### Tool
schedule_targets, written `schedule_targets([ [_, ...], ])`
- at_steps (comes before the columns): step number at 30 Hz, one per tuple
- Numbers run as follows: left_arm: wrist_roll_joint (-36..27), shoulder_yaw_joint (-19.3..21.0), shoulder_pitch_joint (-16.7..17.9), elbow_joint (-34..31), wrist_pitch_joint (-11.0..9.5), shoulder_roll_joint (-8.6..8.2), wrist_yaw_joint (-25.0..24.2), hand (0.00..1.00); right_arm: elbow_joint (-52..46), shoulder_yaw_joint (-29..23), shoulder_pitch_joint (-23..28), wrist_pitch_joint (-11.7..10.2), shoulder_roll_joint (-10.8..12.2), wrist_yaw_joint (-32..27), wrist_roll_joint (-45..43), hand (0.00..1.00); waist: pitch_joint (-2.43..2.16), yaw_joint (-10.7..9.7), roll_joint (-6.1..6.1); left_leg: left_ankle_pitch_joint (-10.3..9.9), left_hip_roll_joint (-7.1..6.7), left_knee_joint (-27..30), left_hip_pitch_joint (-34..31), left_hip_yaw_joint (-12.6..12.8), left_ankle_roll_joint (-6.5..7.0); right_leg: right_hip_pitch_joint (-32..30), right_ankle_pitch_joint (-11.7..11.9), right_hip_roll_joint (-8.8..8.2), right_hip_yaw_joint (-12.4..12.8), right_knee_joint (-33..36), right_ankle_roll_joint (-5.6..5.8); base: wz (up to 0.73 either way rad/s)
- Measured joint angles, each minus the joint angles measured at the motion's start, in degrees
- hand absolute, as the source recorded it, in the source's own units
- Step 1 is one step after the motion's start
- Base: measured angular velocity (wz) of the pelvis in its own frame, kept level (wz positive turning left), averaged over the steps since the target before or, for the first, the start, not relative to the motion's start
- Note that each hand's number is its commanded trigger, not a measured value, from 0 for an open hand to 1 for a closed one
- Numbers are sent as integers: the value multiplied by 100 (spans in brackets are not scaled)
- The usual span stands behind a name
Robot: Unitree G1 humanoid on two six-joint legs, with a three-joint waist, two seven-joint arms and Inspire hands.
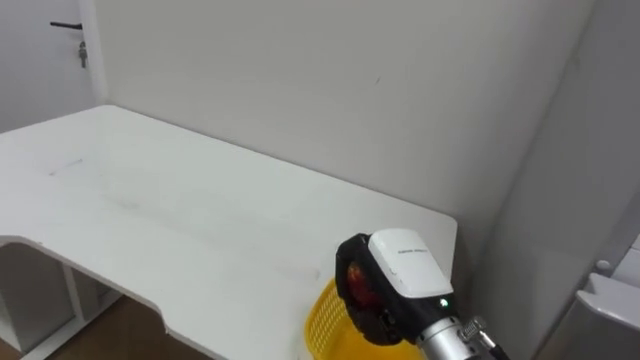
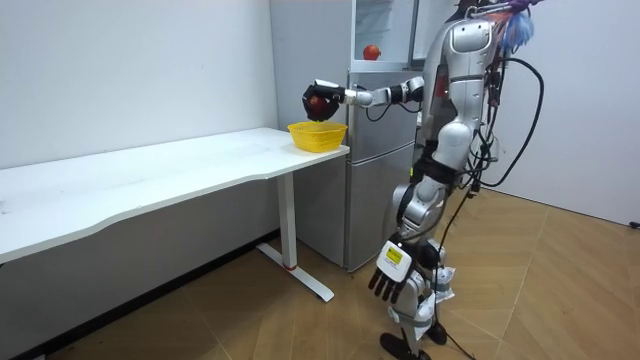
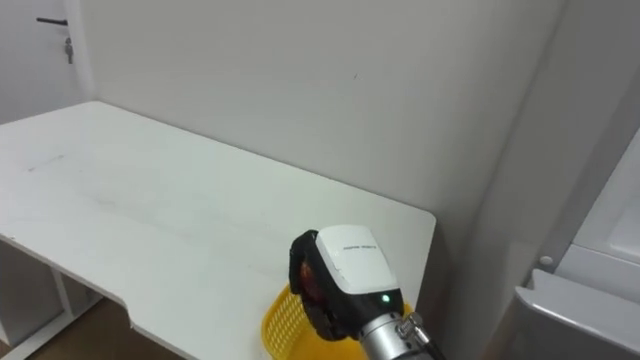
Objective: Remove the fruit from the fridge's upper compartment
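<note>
My right hand (image 1: 392,285) (image 3: 340,275) is curled round a red fruit (image 1: 361,287) (image 3: 308,284) and holds it just above a yellow basket (image 1: 323,322) (image 3: 279,322). The basket stands at the near right corner of the white table (image 1: 150,200). In the room view the right hand (image 2: 322,98) reaches out over the basket (image 2: 317,135) with the red fruit (image 2: 317,102) in it. I stand past the table's end, in front of the grey fridge (image 2: 375,150). My left hand (image 2: 392,272) hangs at my side, fingers relaxed.
A second red fruit (image 2: 371,52) sits in the upper part of the fridge behind my arm. The fridge's edge (image 3: 585,300) is at the lower right. A white wall runs behind the table, with a door handle (image 1: 67,27) at the far left.
</note>
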Motion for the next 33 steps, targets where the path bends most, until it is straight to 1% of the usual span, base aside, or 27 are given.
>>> schedule_targets([
  [3,0,-2,-3,-9,0,-6,-27,0,61,42,0,6,0,5,1,0,3,1,20,-1,-5,78,-68,-34,-1,-28,0,0,-4,1,0,6],
  [4,0,-2,-3,-11,0,-10,-28,0,74,45,0,6,0,23,0,0,14,8,40,-1,-6,78,-75,-35,-1,-35,0,-1,-1,2,0,0],
  [6,0,-2,14,-10,0,-13,-37,0,75,48,0,6,0,80,0,0,15,10,77,-1,-9,83,-84,-34,-1,-39,0,-3,0,3,0,0],
  [9,1,-2,27,-10,0,-15,-39,0,74,48,0,6,0,126,1,0,1,10,125,0,-9,87,-83,-34,-2,-40,0,-3,2,7,0,0],
  [11,2,-2,34,-10,1,-25,-39,0,74,47,0,7,-1,128,2,0,-19,14,150,1,-9,87,-77,-34,-2,-39,0,-3,2,8,0,0],
  [12,2,-1,38,-10,1,-26,-39,0,74,47,0,7,-3,129,2,0,-24,15,154,1,-9,86,-74,-34,-2,-38,0,-3,2,8,-1,0],
  [14,4,0,46,-11,1,-28,-38,0,74,47,0,7,-5,129,4,0,-50,18,155,2,-9,85,-64,-33,-2,-29,0,-3,2,9,-1,0],
  [17,4,0,40,-13,1,-30,-38,0,101,49,-1,6,-3,128,3,0,-56,20,152,2,-9,86,-53,-33,-1,-11,0,-4,3,7,-1,0],
  [27,-2,-17,42,-11,-1,-33,-36,0,114,51,-1,3,-4,127,3,0,-50,-12,142,7,-10,84,-55,-34,-4,-5,0,-5,5,5,-1,0],
  [31,-2,-19,43,-10,-4,-32,-34,0,115,50,-1,-6,-3,127,5,0,-17,-20,102,7,-10,83,-57,-34,-3,-2,0,-5,4,4,-1,0],
  [33,-2,-22,48,-11,-6,-32,-34,0,114,50,-1,-7,-3,127,5,0,-9,-25,90,6,-11,84,-60,-35,-2,-3,0,-5,4,4,-1,0],
])
